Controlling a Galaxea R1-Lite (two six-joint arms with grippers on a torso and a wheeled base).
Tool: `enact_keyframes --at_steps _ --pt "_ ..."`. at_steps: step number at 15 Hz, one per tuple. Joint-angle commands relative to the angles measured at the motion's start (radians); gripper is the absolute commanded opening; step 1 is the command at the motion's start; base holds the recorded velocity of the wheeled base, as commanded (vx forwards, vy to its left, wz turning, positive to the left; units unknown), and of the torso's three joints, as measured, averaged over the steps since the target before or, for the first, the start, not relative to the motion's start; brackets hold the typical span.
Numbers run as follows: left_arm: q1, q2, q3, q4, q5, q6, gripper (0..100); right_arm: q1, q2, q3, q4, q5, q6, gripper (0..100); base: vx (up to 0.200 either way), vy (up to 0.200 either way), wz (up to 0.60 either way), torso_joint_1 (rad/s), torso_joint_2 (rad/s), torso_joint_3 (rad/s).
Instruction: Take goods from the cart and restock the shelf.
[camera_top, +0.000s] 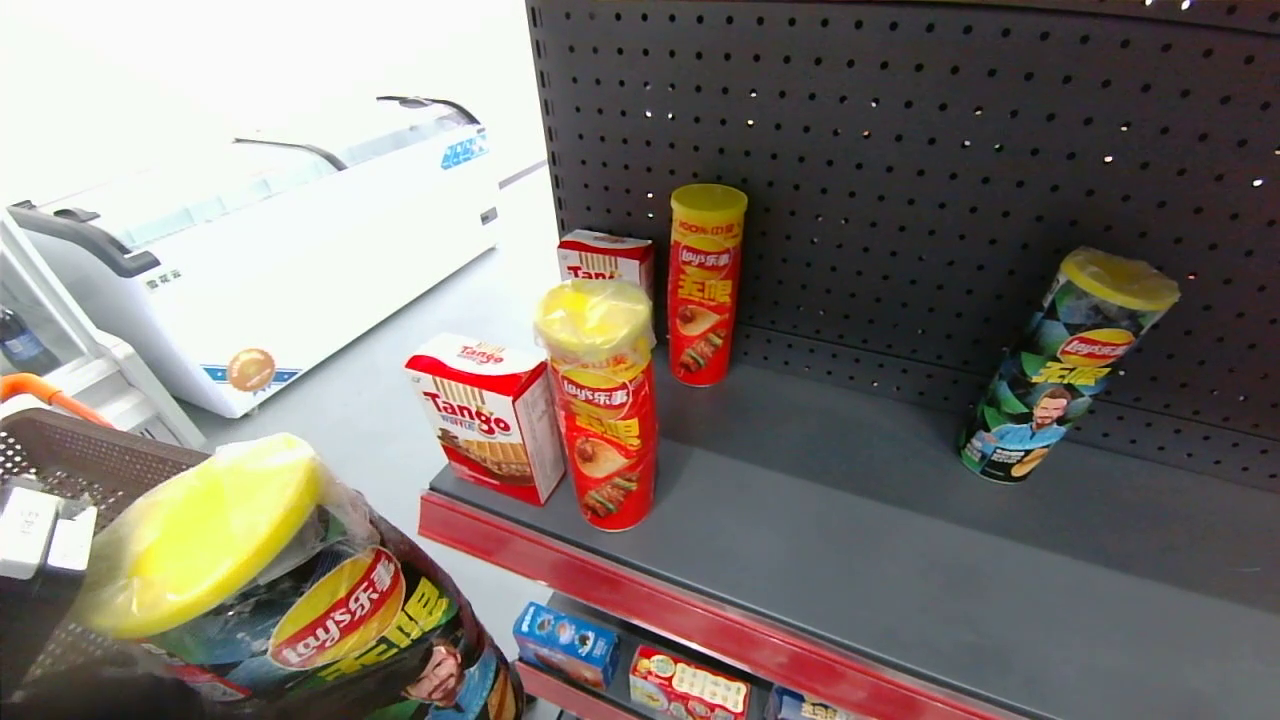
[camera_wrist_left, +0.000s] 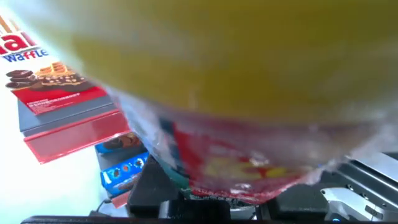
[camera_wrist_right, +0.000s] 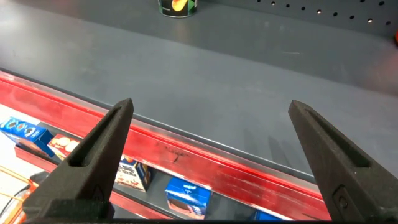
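Note:
A dark green chip can with a yellow lid (camera_top: 300, 600) hangs tilted at the lower left, just off the left end of the grey shelf (camera_top: 850, 540). Up close, the same can (camera_wrist_left: 236, 155) sits in my left gripper (camera_wrist_left: 227, 198), which is shut on it. Two red chip cans (camera_top: 600, 420) (camera_top: 705, 285) and two wafer boxes (camera_top: 485, 415) (camera_top: 605, 260) stand at the shelf's left end. Another green can (camera_top: 1060, 370) stands in front of the pegboard at the right. My right gripper (camera_wrist_right: 211, 155) is open over the shelf's red front edge (camera_wrist_right: 186, 152), with nothing between its fingers.
The brown cart basket (camera_top: 70, 460) with an orange handle is at the far left. A white chest freezer (camera_top: 260, 240) stands behind it across grey floor. Small boxes (camera_top: 565, 640) line the lower shelf. The shelf's middle (camera_top: 820, 470) has free room.

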Motion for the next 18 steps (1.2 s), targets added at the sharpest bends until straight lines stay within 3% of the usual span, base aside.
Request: enact_keyframes --at_steps 1,10,18 --pt "-0.004 0.003 -0.003 -0.001 -0.002 0.000 0 0.000 0.001 0.000 0.000 0.000 -0.001 100 0.000 0.000 -0.60 0.002 0.01 0.002" --pt "0.005 0.003 -0.001 -0.002 0.000 -0.001 0 0.000 0.001 0.000 0.000 0.000 0.002 100 0.000 0.000 -0.60 0.002 0.00 0.004" --pt "0.030 0.000 0.002 -0.002 0.003 -0.003 0 0.000 0.001 0.000 0.000 0.000 0.001 100 0.000 0.000 0.00 0.000 0.00 0.000"
